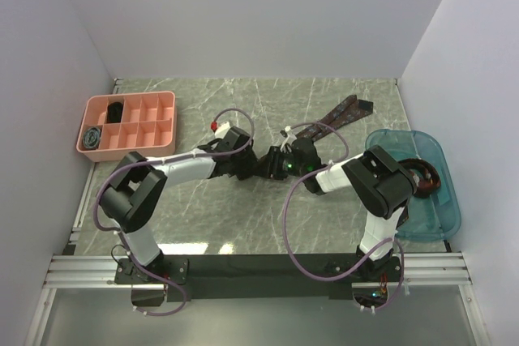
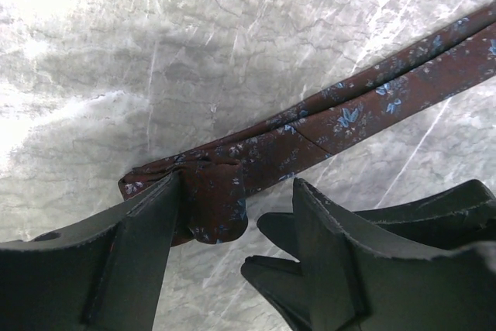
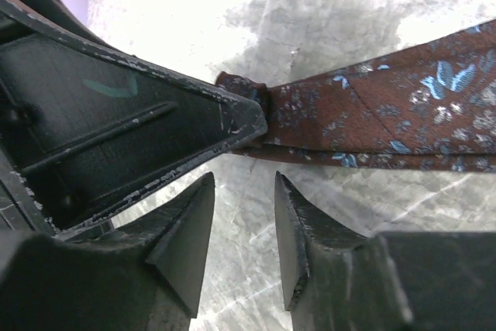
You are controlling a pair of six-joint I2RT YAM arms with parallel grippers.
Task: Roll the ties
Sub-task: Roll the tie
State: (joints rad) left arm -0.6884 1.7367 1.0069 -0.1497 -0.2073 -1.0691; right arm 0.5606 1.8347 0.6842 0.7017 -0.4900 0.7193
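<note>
A dark maroon tie [image 1: 345,115] with small blue flowers lies as a long strip from the back right toward the table's middle. Its near end is folded into a small lump [image 2: 211,201]. My left gripper [image 2: 239,184] stands open around that lump, which rests against the left finger [image 2: 132,253], with a gap to the other finger. My right gripper [image 3: 244,184] is open just in front of the tie [image 3: 387,110], with only bare marble between its fingers. Both grippers meet tip to tip in the top view, the left gripper [image 1: 248,164] and the right gripper [image 1: 294,160].
A pink divided tray [image 1: 166,103] at the back left holds two rolled ties [image 1: 94,137]. A teal bin [image 1: 438,216] at the right holds another dark tie [image 1: 423,176]. White walls close in the marble table on three sides.
</note>
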